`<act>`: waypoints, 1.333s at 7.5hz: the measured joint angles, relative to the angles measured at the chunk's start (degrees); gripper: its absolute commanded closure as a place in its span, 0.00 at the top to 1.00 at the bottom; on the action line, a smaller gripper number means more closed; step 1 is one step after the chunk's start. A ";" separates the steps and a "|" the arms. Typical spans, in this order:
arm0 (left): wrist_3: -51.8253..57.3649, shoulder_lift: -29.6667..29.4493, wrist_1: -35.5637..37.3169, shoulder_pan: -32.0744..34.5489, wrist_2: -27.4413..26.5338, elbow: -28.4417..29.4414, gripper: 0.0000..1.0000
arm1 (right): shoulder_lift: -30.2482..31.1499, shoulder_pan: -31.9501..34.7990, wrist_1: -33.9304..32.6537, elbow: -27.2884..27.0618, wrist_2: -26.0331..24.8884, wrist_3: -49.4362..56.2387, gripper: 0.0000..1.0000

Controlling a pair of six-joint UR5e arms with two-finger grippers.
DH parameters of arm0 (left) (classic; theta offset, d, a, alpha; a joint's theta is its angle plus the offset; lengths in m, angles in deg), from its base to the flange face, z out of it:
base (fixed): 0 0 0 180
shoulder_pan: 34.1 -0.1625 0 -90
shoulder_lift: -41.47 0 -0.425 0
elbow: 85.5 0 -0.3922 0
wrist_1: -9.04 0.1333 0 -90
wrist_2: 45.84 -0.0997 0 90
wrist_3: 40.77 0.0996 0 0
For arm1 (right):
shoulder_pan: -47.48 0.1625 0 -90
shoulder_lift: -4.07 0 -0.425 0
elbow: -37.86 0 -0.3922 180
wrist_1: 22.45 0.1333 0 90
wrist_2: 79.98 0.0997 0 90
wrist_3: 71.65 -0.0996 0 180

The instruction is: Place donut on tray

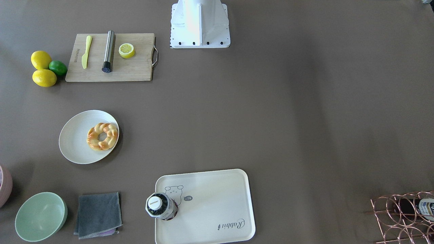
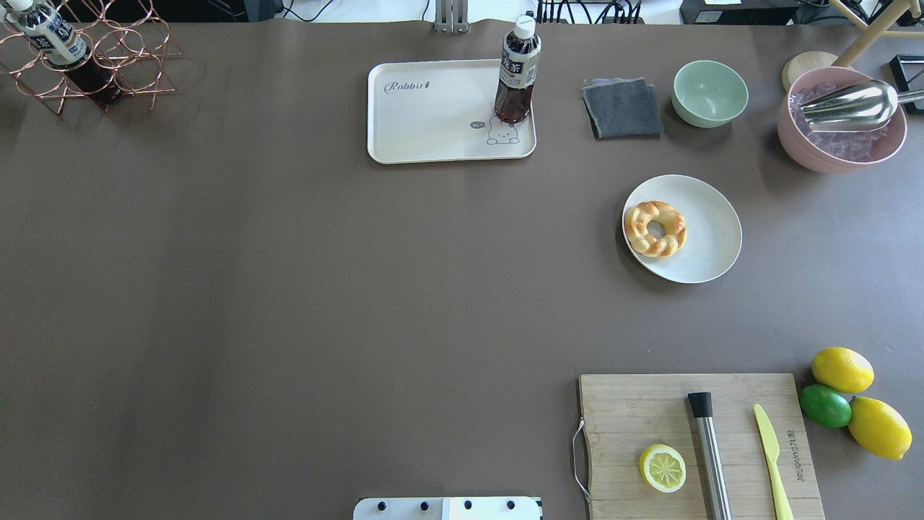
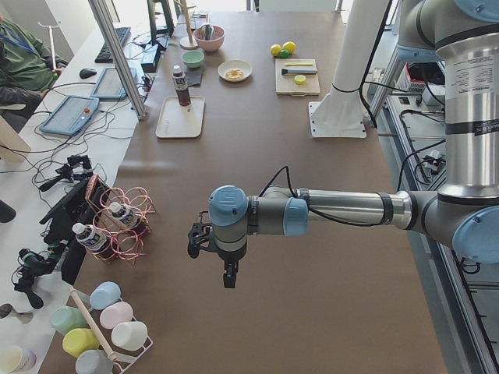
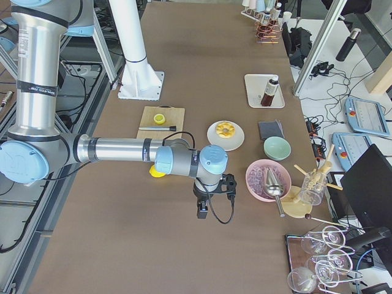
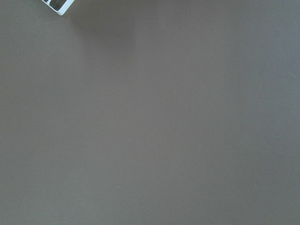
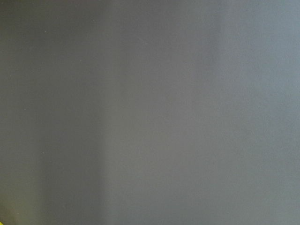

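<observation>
A wooden cutting board (image 2: 628,412) lies on the brown counter (image 2: 289,289). On it are a lemon slice (image 2: 663,468), a metal stick (image 2: 711,455) and a yellow knife (image 2: 771,458). Just beside the board sit two lemons (image 2: 842,370) with a lime (image 2: 825,405) between them. Farther away are a round white plate (image 2: 711,238), a green bowl (image 2: 710,93) and a folded gray cloth (image 2: 622,107). A dark drink bottle (image 2: 517,71) stands upright. A pink bowl (image 2: 794,137) holds a shiny scoop (image 2: 852,105). A copper wire rack (image 2: 137,65) holds two more bottles.
</observation>
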 measured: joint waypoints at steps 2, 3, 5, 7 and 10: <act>-0.06 -0.10 -2.41 0.01 0.00 0.06 0.98 | -0.03 0.00 0.00 0.06 0.05 -0.01 1.00; -0.08 -0.13 -4.03 0.02 0.00 0.10 0.98 | -0.07 0.00 0.00 0.07 0.16 -0.13 1.00; -0.08 -0.15 -7.09 0.02 0.00 0.09 0.98 | -0.16 0.00 0.01 0.00 0.39 -0.36 1.00; -0.13 0.00 -8.19 0.02 0.04 0.22 0.98 | -0.22 -0.03 0.94 -1.73 0.46 -0.39 1.00; -0.33 -0.27 -8.25 -0.32 0.09 0.41 0.98 | -0.14 0.00 6.30 -3.39 2.28 -0.45 1.00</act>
